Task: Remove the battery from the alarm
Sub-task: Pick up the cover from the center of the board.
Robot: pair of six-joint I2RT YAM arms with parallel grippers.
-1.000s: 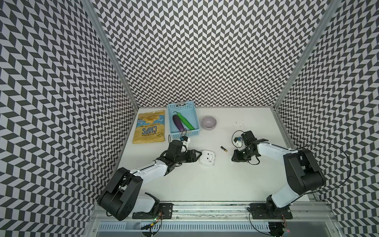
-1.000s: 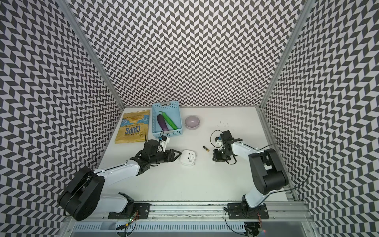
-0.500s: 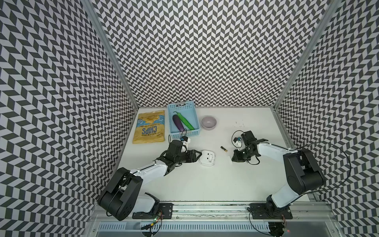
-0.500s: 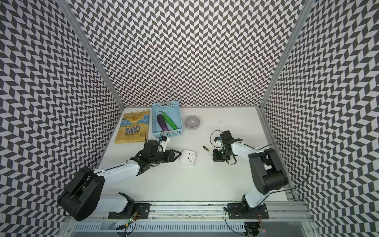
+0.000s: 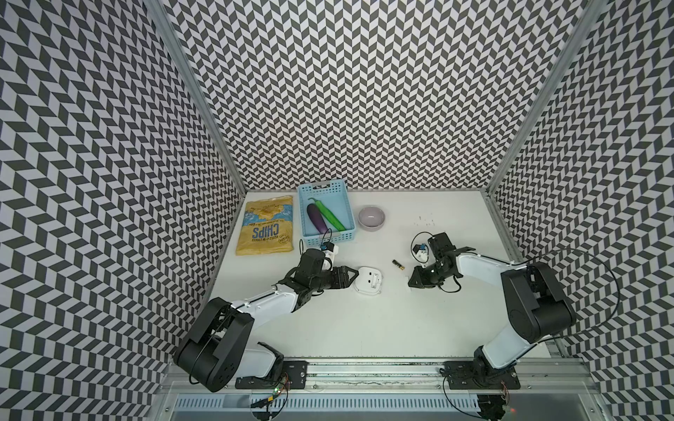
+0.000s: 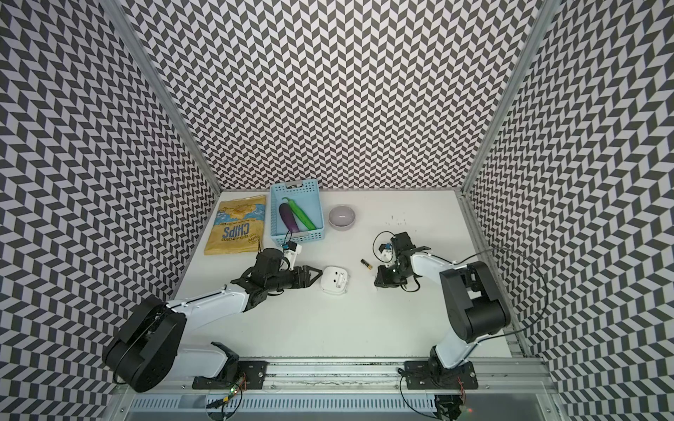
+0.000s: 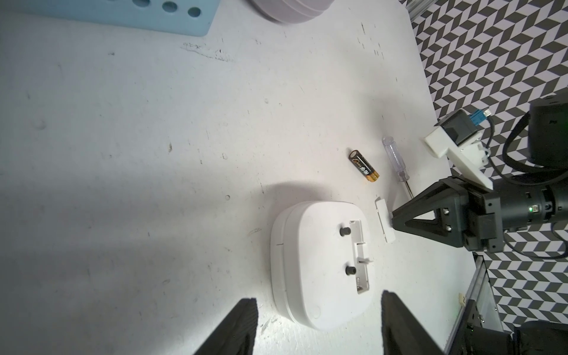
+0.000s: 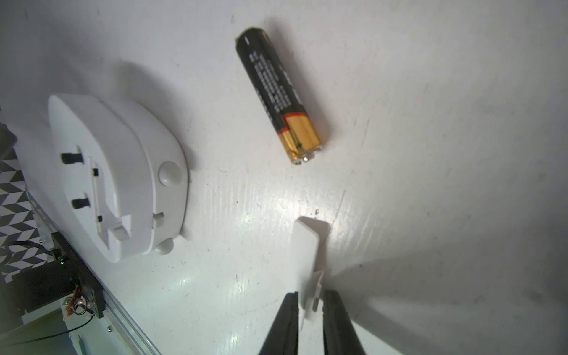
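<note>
The alarm (image 5: 368, 280) (image 6: 334, 280) lies face down mid-table, its white back up and its recessed slot (image 7: 359, 255) uncovered. The battery (image 5: 398, 264) (image 6: 366, 264), dark with a gold end, lies loose on the table between the alarm and my right arm. My left gripper (image 5: 354, 279) (image 7: 319, 310) stands open at the alarm's left edge, its fingers straddling the near corner without touching. My right gripper (image 5: 410, 286) (image 8: 311, 295) points down at the table, slightly open around one end of a small white battery cover (image 8: 307, 246) (image 7: 384, 224).
A clear-handled screwdriver (image 7: 396, 166) lies next to the battery, by my right gripper. At the back stand a blue basket (image 5: 325, 238) holding an aubergine and a green vegetable, a lilac bowl (image 5: 371, 218) and a chips bag (image 5: 266, 226). Patterned walls close three sides.
</note>
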